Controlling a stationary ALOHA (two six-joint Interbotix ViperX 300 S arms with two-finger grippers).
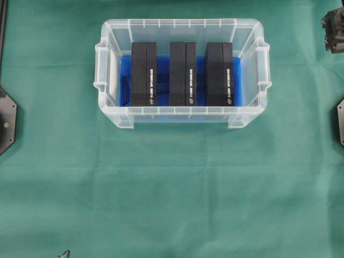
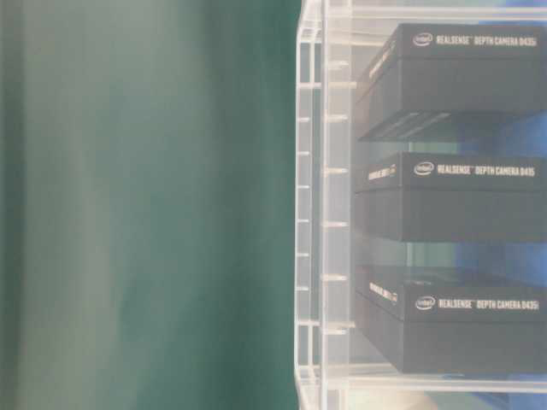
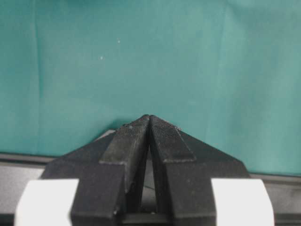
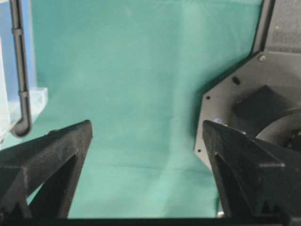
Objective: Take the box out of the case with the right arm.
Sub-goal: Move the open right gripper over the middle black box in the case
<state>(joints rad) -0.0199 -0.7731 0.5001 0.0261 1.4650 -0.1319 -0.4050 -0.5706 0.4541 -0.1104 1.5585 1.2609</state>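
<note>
Three black cardboard boxes (image 1: 185,74) stand side by side in the big clear plastic case (image 1: 110,54), on its blue floor, on the green-covered bench (image 1: 172,188). They look stiff, smooth and probably light. A good hold is across the narrow sides, near the top. White writing says "intel REALSENSE DEPTH CAMERA D435i". The right gripper (image 4: 146,141) is wide open and empty, well away. The left gripper (image 3: 149,123) is closed on nothing.

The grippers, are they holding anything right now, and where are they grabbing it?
Nothing is held. The right gripper is open over bare green cloth; the left gripper is shut on nothing. All three boxes sit in the case.
</note>
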